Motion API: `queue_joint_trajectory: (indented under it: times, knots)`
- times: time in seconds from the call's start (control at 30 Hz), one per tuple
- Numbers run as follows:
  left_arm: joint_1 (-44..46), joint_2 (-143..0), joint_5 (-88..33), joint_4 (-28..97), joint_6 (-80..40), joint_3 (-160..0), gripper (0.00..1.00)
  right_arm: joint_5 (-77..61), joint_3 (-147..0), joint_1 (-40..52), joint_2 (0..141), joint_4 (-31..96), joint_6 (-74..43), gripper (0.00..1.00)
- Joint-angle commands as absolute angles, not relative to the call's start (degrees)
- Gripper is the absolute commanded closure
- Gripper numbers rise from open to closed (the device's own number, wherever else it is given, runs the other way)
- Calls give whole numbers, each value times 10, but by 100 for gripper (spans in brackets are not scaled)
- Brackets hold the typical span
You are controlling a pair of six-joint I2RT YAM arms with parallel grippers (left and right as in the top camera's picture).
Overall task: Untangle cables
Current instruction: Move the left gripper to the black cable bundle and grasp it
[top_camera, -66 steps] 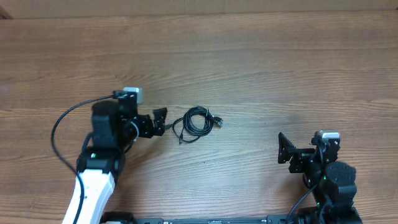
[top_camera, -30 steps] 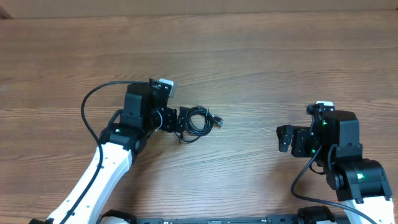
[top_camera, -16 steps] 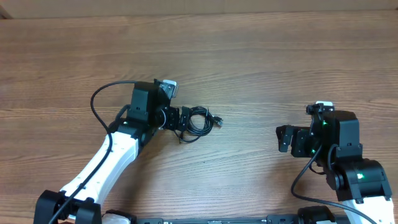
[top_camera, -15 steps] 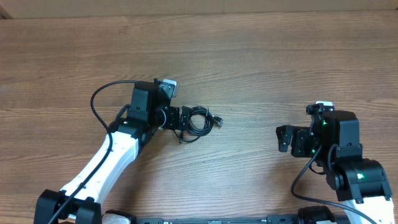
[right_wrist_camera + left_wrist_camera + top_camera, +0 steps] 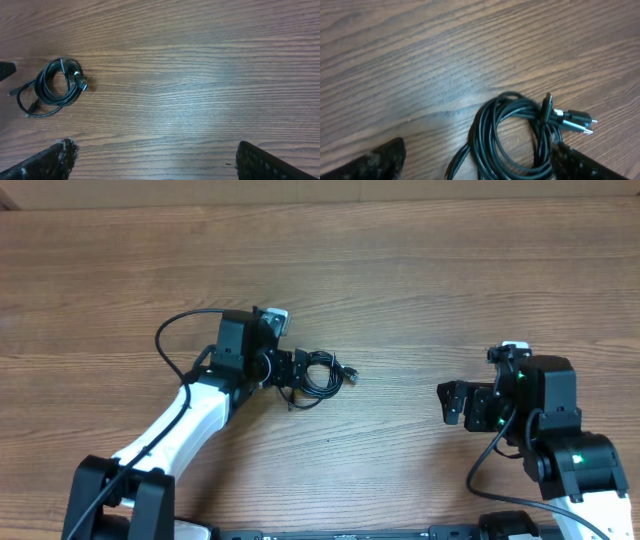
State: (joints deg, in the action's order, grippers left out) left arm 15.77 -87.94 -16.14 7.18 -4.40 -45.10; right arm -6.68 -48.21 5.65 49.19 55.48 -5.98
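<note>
Okay, the cables (image 5: 320, 374) lie on the wooden table (image 5: 420, 270), a bit left of centre, as one small black coil with several loops stacked together. Two silver-tipped plug ends (image 5: 350, 376) stick out on the coil's right side. A loose tail (image 5: 290, 400) trails off at lower left.

The left gripper (image 5: 298, 372) is at the coil's left edge with its jaws spread wide and nothing pinched. In the left wrist view both fingers (image 5: 380, 160) sit at the bottom corners, and the cables (image 5: 546, 117) lie on the table between them. The right-hand finger is just beside the loops; I cannot tell whether it touches them. In that same view a black plug (image 5: 548, 104) stands across the loops, with the two metal-tipped plugs (image 5: 577, 122) next to it.

The right gripper (image 5: 448, 402) is well apart from the coil, over bare wood at the right side of the table, pointing left. It is released too. In the right wrist view its fingers (image 5: 50, 160) are far apart at the lower corners with only tabletop between them. That camera sees the cables (image 5: 75, 80) far off at upper left.

A thicker black wire (image 5: 175, 335) arcs off the left arm. It is not part of the bundle.
</note>
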Motion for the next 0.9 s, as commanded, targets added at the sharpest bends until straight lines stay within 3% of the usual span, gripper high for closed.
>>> queue_joint_trajectory:
  times: [0.0,0.17,0.33,0.5,0.87]
  knots:
    - [158,-891,-176,60,-49,-462,18,-72,-497,54,498,552,-62,0]
    - [158,-909,-176,62,-50,-462,27,-72,-497,54,507,552,-62,0]
    - [165,-950,-180,60,-52,-462,20,-72,-497,54,508,552,-62,0]
    - [178,-990,-180,58,-51,-462,20,-72,-497,54,508,552,-62,0]
    - [188,-1000,-180,31,-52,-462,35,-72,-497,54,508,552,-62,0]
